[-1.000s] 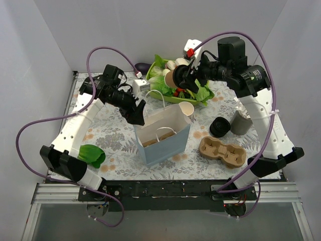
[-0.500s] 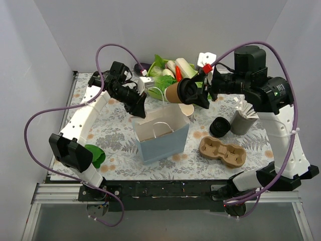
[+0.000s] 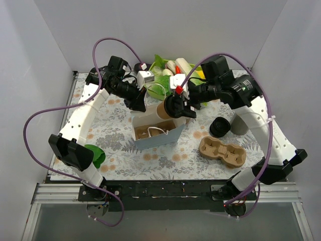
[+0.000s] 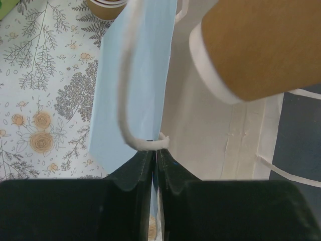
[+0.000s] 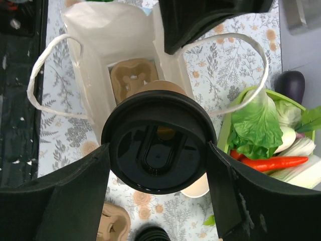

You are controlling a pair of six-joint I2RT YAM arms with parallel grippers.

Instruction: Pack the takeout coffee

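Observation:
The takeout coffee (image 3: 166,111), a tan paper cup with a black lid (image 5: 158,148), lies on its side in my right gripper (image 5: 158,150), which is shut on it just above the mouth of the blue paper bag (image 3: 159,138). The lid faces the right wrist camera and the cup's base points into the bag. My left gripper (image 4: 154,154) is shut on the bag's back rim beside a white handle (image 4: 125,100), holding the bag open and tilted. In the left wrist view the cup (image 4: 261,45) hangs over the bag's white inside. A cardboard cup carrier (image 5: 133,80) lies at the bag's bottom.
A second cardboard carrier (image 3: 222,150) lies right of the bag, with a stack of black lids (image 3: 219,126) and a grey holder (image 3: 242,123) behind it. A green basket of vegetables (image 3: 168,83) stands at the back. A lidless cup (image 5: 198,190) stands by it. A green leaf (image 3: 93,153) lies front left.
My left gripper has shut on the bag's rim and tipped the bag back. My right arm has carried the cup from over the basket to the bag's mouth.

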